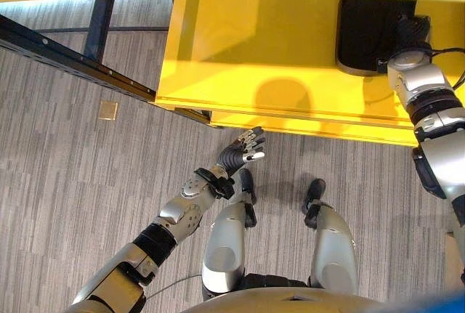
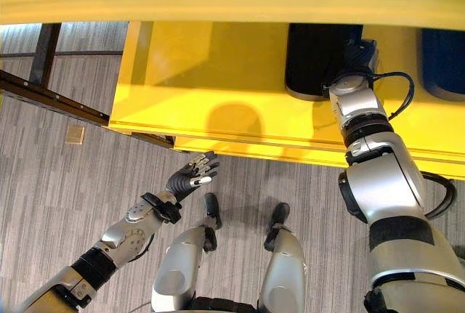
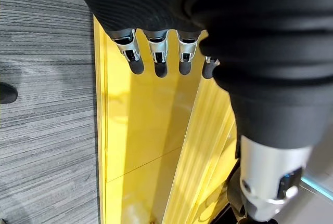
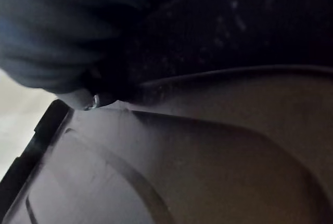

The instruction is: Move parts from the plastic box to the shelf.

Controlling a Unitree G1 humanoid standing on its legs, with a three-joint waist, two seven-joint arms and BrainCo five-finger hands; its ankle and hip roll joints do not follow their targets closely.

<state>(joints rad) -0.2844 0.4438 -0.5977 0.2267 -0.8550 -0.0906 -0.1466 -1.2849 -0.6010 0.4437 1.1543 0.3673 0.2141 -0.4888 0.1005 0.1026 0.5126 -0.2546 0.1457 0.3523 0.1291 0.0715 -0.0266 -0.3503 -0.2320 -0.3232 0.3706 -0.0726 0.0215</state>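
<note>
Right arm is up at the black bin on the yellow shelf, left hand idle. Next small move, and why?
Probably opening the right hand inside the black bin on the yellow shelf. Its fingers are hidden inside, and opening them lets go of anything held. The left hand hangs open over the floor.

Left hand (image 3: pixel 156 16) up close: the dark ribbed cover looms large, silver dark-tipped fingers (image 3: pixel 160 57) hang relaxed in a row, holding nothing. Past them lies the glossy yellow shelf board (image 3: pixel 140 130), and beside its edge the grey striped carpet floor (image 3: pixel 47 104).
</note>
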